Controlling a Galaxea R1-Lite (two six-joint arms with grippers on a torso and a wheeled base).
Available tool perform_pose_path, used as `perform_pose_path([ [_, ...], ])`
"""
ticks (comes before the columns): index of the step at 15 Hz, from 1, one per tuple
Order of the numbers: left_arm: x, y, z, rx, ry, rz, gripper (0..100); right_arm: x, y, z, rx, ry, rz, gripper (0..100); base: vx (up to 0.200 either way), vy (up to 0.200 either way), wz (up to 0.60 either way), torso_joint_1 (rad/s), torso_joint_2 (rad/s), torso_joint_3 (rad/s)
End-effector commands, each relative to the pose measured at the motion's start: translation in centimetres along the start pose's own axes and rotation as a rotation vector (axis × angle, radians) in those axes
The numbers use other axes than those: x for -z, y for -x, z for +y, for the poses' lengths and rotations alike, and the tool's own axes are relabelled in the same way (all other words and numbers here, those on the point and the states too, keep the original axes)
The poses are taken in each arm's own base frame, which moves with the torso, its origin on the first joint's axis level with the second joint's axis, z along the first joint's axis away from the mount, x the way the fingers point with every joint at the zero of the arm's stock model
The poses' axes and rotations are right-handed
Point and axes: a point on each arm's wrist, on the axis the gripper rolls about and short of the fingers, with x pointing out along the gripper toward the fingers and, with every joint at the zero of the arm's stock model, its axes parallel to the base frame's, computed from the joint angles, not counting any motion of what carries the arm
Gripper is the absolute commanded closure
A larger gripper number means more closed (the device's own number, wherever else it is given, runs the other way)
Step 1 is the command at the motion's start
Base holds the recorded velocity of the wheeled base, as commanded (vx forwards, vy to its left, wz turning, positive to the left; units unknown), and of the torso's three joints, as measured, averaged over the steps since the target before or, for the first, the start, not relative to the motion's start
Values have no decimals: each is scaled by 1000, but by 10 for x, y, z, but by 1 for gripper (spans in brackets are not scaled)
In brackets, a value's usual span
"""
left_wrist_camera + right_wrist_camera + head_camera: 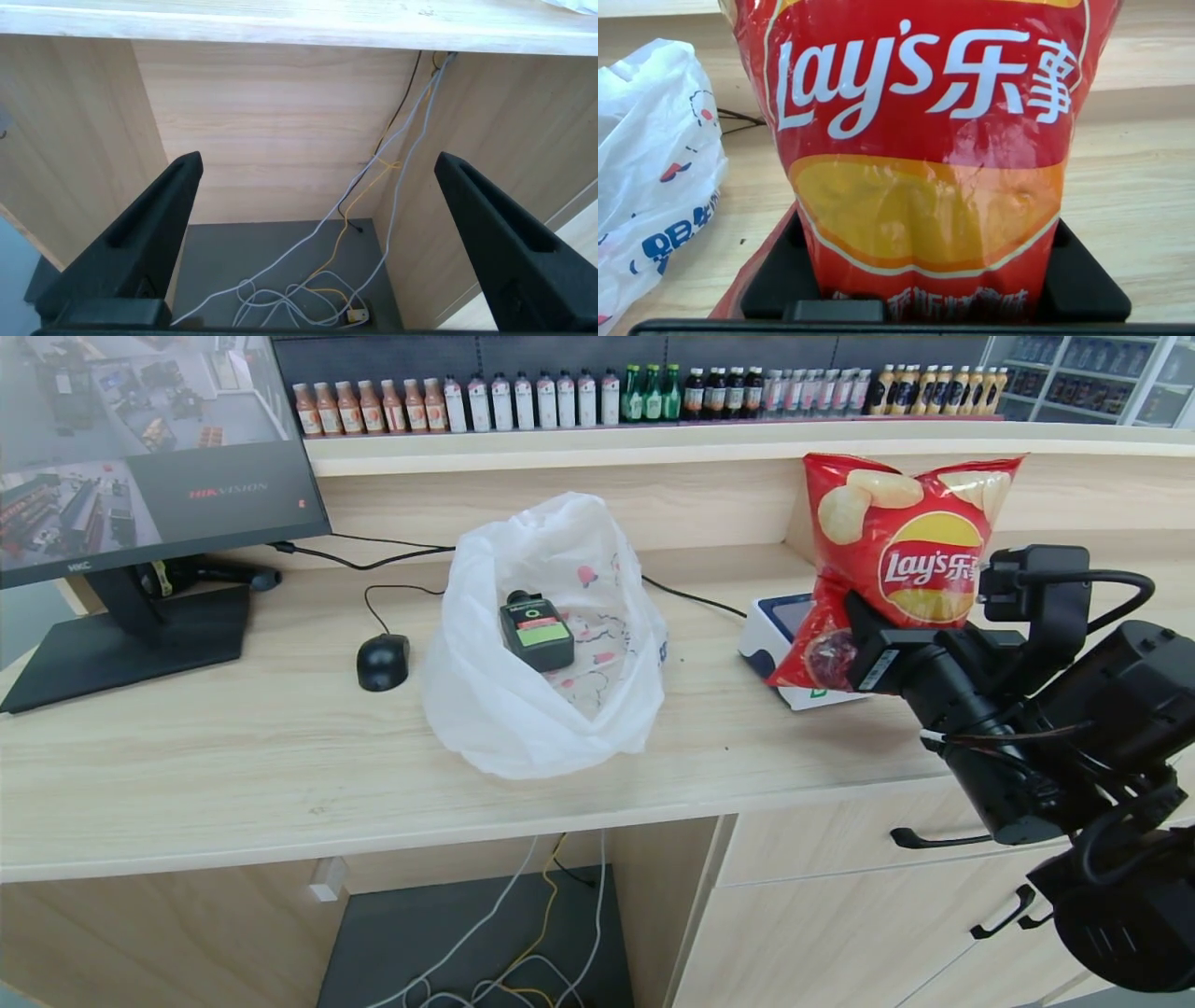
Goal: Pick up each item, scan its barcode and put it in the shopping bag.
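Observation:
A red bag of crisps (896, 560) stands upright in the air above the white and blue barcode scanner (780, 639) at the right of the counter. My right gripper (854, 649) is shut on the bag's lower end; in the right wrist view the crisps bag (924, 159) sits between the black fingers (771, 275). The white shopping bag (546, 644) lies open mid-counter with a black and green item (537, 630) inside. My left gripper (318, 243) hangs open below the counter edge, facing the cables underneath, with nothing between its fingers.
A monitor (149, 457) on a stand fills the counter's left end, with a black mouse (383, 661) and cables beside the shopping bag. A raised shelf with a row of bottles (644, 397) runs along the back. Drawers with black handles (934, 840) sit below right.

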Motion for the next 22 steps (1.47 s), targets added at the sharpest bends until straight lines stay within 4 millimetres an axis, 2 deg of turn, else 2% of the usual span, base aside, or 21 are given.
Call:
perform_pose_path([
  [1, 0, 0, 0, 1, 0, 0, 0, -1, 0, 0, 0, -2, -5, 100, 0, 0, 0, 0, 0, 0],
  [5, 0, 0, 0, 1, 0, 0, 0, -6, -2, 1, -2, -13, -25, 100, 0, 0, 0, 0, 0, 0],
  [9, 0, 0, 0, -1, 0, 0, 0, -27, 8, -4, -9, -39, -76, 100, 0, 0, 0, 0, 0, 0],
  [14, 0, 0, 0, -1, 0, 0, 0, -49, 18, 4, -53, -79, -136, 100, 0, 0, 0, 0, 0, 0],
  [15, 0, 0, 0, -1, 0, 0, 0, -61, 23, 14, -118, -98, -172, 100, 0, 0, 0, 0, 0, 0],
  [17, 0, 0, 0, -1, 0, 0, 0, -70, 29, 27, -182, -115, -201, 100, 0, 0, 0, 0, 0, 0],
  [22, 0, 0, 0, 2, -7, 1, 0, -86, 20, 34, -184, -148, -265, 100, 0, 0, 0, 0, 0, 0],
])
